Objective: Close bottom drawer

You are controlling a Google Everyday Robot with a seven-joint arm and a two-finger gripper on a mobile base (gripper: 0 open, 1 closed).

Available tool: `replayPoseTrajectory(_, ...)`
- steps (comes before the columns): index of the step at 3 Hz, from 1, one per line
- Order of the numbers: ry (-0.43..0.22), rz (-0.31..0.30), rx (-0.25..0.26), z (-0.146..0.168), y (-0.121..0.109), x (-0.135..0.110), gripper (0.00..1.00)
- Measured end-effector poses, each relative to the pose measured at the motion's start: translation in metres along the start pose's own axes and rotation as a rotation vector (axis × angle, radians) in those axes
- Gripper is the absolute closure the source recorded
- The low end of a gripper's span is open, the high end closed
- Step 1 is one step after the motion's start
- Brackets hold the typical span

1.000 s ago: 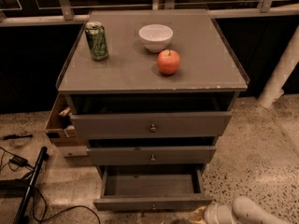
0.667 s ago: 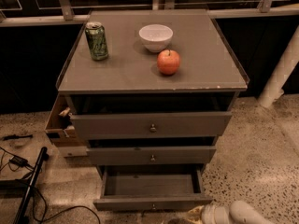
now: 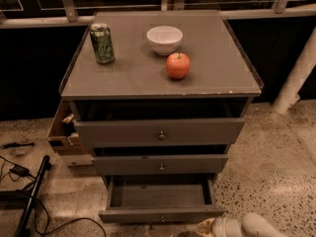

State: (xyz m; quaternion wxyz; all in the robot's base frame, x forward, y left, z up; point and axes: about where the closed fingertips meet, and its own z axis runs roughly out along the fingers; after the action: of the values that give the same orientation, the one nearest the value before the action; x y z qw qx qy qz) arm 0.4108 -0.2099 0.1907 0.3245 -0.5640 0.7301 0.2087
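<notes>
Floor: speckled stone [image 3: 276, 172] under a grey cabinet [image 3: 232, 83].
Gripper [image 3: 200, 229]: low at the bottom edge, just beside the drawer front; its grip, can't tell.
Bottom drawer [image 3: 160, 214]: pulled out, lowest of three.
Cabinet top: can [image 3: 102, 43], bowl [image 3: 164, 39], apple [image 3: 177, 65].

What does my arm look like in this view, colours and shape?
The arm shows smooth, rounded off-white segments, tube-like, with no cables or markings visible. The gripper, at the picture's bottom edge just in front of the bottom drawer, looks tan-yellow, and its shape is partly cut off by the frame.
</notes>
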Motion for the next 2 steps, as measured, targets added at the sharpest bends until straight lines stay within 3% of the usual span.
replayPoseTrajectory(2,-0.030,-0.036,0.057,0.020,-0.017,0.007,1.00)
